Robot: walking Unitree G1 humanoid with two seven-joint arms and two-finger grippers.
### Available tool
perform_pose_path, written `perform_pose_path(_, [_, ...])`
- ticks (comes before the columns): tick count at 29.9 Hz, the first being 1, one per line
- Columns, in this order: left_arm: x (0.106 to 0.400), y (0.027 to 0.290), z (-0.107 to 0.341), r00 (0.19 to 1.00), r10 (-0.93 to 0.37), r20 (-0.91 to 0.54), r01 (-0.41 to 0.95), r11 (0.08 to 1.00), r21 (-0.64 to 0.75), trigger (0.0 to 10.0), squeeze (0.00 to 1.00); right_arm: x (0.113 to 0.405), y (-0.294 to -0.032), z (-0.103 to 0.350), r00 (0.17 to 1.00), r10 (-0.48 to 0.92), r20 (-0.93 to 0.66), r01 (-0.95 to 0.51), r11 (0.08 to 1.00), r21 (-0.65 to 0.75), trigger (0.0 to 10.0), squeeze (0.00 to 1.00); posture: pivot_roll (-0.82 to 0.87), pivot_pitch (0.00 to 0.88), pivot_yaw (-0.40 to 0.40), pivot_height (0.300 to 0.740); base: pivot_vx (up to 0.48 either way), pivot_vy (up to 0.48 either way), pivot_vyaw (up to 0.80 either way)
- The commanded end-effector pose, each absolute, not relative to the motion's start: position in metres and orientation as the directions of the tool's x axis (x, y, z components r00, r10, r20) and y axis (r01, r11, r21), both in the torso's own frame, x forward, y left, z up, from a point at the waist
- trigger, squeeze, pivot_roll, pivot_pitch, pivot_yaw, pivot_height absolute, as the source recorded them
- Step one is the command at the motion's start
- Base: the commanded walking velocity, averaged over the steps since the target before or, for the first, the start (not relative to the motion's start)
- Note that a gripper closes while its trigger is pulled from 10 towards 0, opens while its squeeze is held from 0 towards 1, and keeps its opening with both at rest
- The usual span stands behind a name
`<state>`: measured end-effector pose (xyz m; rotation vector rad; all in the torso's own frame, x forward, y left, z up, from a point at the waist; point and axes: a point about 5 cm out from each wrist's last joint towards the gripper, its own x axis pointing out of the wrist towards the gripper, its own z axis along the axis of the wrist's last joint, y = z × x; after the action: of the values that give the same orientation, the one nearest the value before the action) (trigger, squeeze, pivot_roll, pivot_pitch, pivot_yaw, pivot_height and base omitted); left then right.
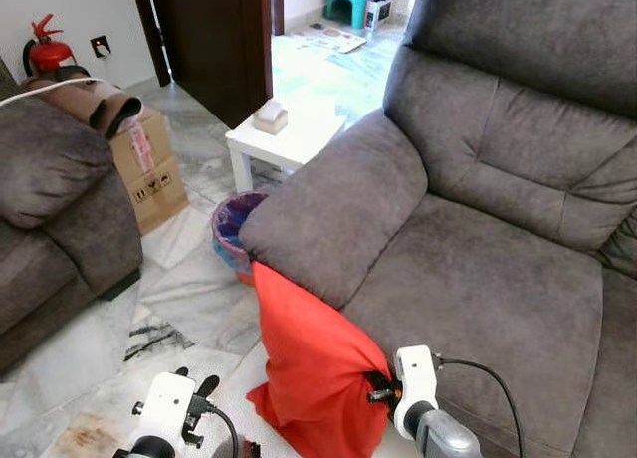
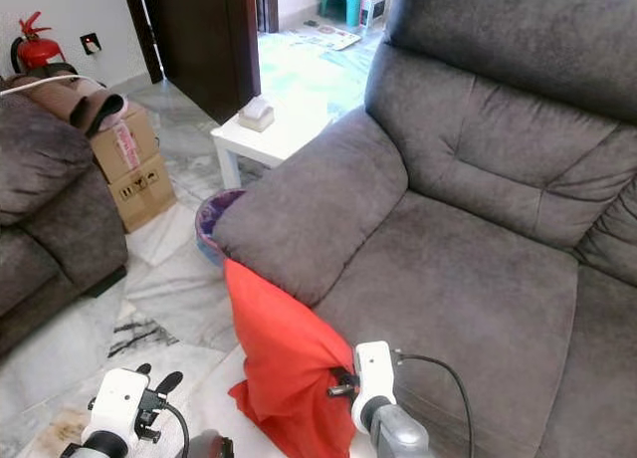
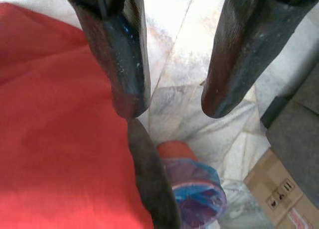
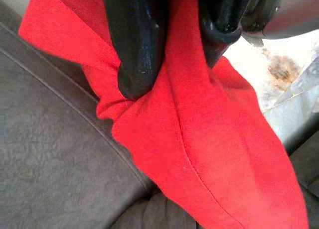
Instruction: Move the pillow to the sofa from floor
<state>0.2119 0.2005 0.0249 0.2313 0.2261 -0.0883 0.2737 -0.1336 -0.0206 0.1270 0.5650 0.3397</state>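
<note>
- Nearest the head camera, low on the left: left gripper (image 1: 202,398), fingers (image 3: 128,64) spread apart with nothing between them, hovering over the marble floor (image 1: 189,309) just beside the pillow; probably kept free there as a spare support rather than as the holding hand.
- Seen along those open fingers: red cloth on one side, the dark edge of the sofa arm, a bin further off below.
- Next to the right, low in the middle: red pillow (image 1: 314,373), held up in the right gripper before the sofa (image 1: 468,309), its top corner in front of the armrest (image 1: 338,214), its lower corner trailing toward the floor; likely hanging that way because one edge is being lifted while the rest hangs below.
- Right of the pillow: right gripper (image 1: 378,388), fingers clamped on a fold of the red cloth near the pillow's edge, the fabric bunching between them in the wrist view; a pinch on the cover, so the pillow hangs from that one point.
- Judged from this: pillow not yet on the seat, lift over the front edge still to come; a pinch of cloth alone may slip or let the pillow swing.
- Further back, left to right: second sofa (image 1: 50,209), cardboard box (image 1: 149,169), bin (image 1: 234,229) with a purple liner, small white table (image 1: 284,139).
</note>
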Motion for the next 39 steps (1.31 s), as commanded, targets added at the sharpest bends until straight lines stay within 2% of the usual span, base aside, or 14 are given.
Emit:
perform_pose_path(1, [0.208,0.2,0.02,0.966,-0.069,-0.251,0.127,0.967,0.222,10.0,0.0,0.289,-0.136,-0.003,0.857,0.335,-0.391,-0.269,0.939,0.214,10.0,0.0,0.19,0.092,-0.039,0.727,0.0,0.0,0.0])
perform_pose_path(3, [0.209,0.2,0.02,0.965,-0.072,-0.251,0.13,0.966,0.224,10.0,0.0,0.29,-0.135,-0.002,0.858,0.337,-0.387,-0.274,0.938,0.21,10.0,0.0,0.2,0.089,-0.038,0.74,0.0,0.0,0.0])
perform_pose_path(18, [0.213,0.202,0.023,0.968,-0.072,-0.24,0.128,0.965,0.227,10.0,0.0,0.296,-0.135,0.003,0.871,0.307,-0.383,-0.248,0.949,0.196,10.0,0.0,0.21,0.096,-0.03,0.74,0.0,0.0,0.0])
perform_pose_path(24, [0.212,0.204,0.024,0.965,-0.083,-0.248,0.141,0.964,0.226,10.0,0.0,0.302,-0.132,0.011,0.879,0.324,-0.349,-0.284,0.945,0.162,10.0,0.0,0.21,0.103,-0.019,0.74,0.0,0.0,0.0])
perform_pose_path(26, [0.212,0.205,0.024,0.954,-0.129,-0.27,0.193,0.955,0.227,10.0,0.0,0.309,-0.122,0.022,0.837,0.441,-0.324,-0.442,0.894,0.073,10.0,0.0,0.2,0.105,-0.01,0.74,0.0,0.0,0.0])
perform_pose_path(28, [0.212,0.205,0.024,0.952,-0.138,-0.275,0.203,0.953,0.226,10.0,0.0,0.31,-0.12,0.023,0.824,0.464,-0.326,-0.475,0.878,0.049,10.0,0.0,0.2,0.104,-0.009,0.74,0.0,0.0,0.0])
perform_pose_path(32, [0.214,0.216,0.032,0.899,-0.27,-0.344,0.36,0.903,0.234,10.0,0.0,0.305,-0.122,0.024,0.647,0.636,-0.421,-0.722,0.688,-0.07,10.0,0.0,0.2,0.103,-0.009,0.74,0.0,0.0,0.0])
perform_pose_path(37, [0.216,0.222,0.036,0.888,-0.292,-0.356,0.385,0.894,0.229,10.0,0.0,0.302,-0.124,0.022,0.603,0.659,-0.449,-0.762,0.643,-0.08,10.0,0.0,0.2,0.105,-0.007,0.74,0.0,0.0,0.0])
perform_pose_path(39, [0.217,0.225,0.043,0.836,-0.372,-0.402,0.487,0.842,0.232,10.0,0.0,0.294,-0.123,0.016,0.504,0.692,-0.517,-0.838,0.537,-0.099,10.0,0.0,0.21,0.102,-0.006,0.74,0.0,0.0,0.0])
